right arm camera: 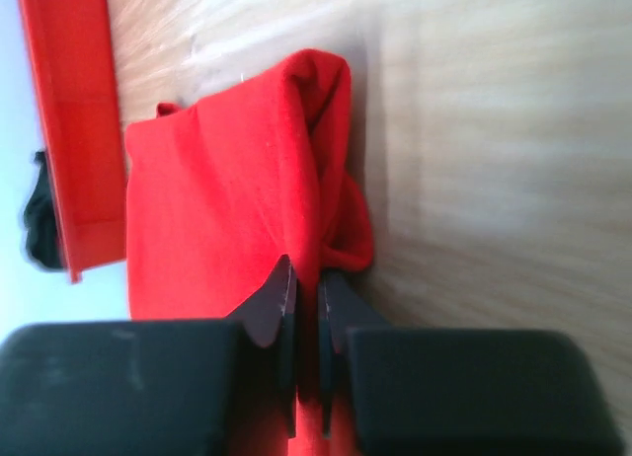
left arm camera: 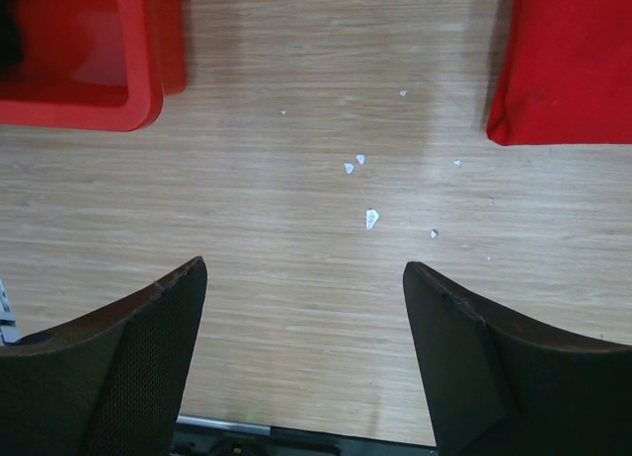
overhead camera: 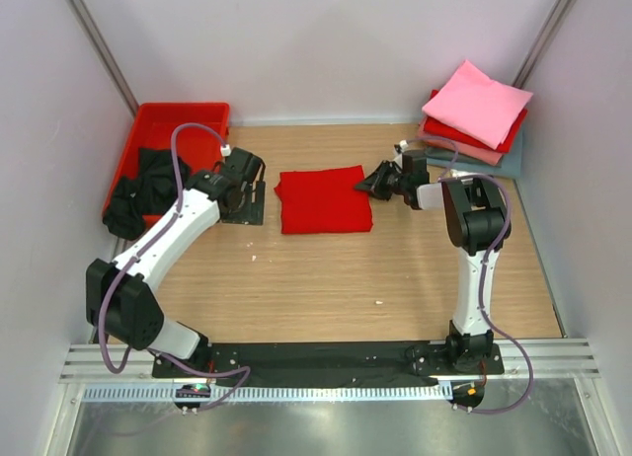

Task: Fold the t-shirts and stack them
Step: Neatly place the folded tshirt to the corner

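A bright red t-shirt [overhead camera: 324, 201] lies folded in the middle of the table. My right gripper [overhead camera: 363, 185] is at its right edge, shut on a fold of the red cloth [right arm camera: 227, 180]; in the right wrist view the jaws [right arm camera: 306, 273] pinch the fabric between them. Left of the shirt my left gripper [overhead camera: 247, 185] stands open over bare wood, its fingers [left arm camera: 306, 278] wide apart with nothing between them, and the shirt's corner [left arm camera: 568, 61] shows at the upper right. A black t-shirt [overhead camera: 148, 180] hangs crumpled in the tray. Folded t-shirts are stacked at the back right, a pink one [overhead camera: 477, 103] on top.
A rigid red plastic tray [overhead camera: 183, 115] stands at the back left, its corner [left arm camera: 89, 111] just ahead of my left gripper. Small white specks [left arm camera: 371, 217] lie on the wood. White walls close the table at the back and sides.
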Motion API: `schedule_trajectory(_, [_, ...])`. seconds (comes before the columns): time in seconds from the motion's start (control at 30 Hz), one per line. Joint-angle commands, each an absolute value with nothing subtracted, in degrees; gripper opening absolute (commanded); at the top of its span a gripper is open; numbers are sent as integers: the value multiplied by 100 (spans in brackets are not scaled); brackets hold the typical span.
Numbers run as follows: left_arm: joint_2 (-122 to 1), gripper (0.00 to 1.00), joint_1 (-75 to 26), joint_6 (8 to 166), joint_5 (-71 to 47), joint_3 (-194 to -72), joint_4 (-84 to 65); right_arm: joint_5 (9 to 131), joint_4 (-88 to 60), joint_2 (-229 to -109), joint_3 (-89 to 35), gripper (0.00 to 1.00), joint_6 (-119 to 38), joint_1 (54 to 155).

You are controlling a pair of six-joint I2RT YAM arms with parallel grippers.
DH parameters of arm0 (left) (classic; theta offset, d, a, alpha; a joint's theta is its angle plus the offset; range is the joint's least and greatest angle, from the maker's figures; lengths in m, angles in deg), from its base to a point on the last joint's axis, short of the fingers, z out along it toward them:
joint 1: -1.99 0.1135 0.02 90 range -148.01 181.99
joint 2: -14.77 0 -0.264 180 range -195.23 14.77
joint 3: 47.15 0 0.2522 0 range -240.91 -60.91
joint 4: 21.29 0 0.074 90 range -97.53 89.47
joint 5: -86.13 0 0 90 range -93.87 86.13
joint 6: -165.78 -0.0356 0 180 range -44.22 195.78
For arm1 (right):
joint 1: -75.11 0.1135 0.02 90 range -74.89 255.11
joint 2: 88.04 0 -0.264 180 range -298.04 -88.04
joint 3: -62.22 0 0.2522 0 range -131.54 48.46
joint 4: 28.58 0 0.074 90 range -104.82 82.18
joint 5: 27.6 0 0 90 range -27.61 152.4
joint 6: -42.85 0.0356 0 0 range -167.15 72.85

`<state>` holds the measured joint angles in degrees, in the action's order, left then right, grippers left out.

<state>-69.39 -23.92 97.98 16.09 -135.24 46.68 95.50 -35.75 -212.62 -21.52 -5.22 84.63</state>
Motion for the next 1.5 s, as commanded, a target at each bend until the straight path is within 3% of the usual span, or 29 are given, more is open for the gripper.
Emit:
schedule_trajectory(0.0, [-6741, 81, -2385, 9801, 1749, -13474, 4529, 10176, -4353, -21461, -1852, 1, 353, 8583])
schedule_trajectory(0.1, [-6408, 80, -2402, 10038, 1354, -13439, 4608, 10484, -5093, -21329, -1755, 1, 847, 8583])
schedule_trajectory(0.27, [-5198, 80, -2402, 10329, 466, -12808, 4424, 10380, -4945, -20758, -1965, 2, 1086, 8574])
schedule_trajectory(0.5, [-4211, 81, -2402, 10215, 1519, -11849, 3791, 9843, -3241, -20880, -3632, 1, 550, 8513])
schedule_trajectory(1.2, [-4429, 81, -2402, 10250, 2021, -11954, 4054, 9149, -692, -21802, -7738, 1, 435, 7880])
schedule_trajectory(1.47, [-4508, 80, -2402, 10259, 2065, -11945, 4081, 9052, -339, -22418, -9346, 2, 663, 7590])
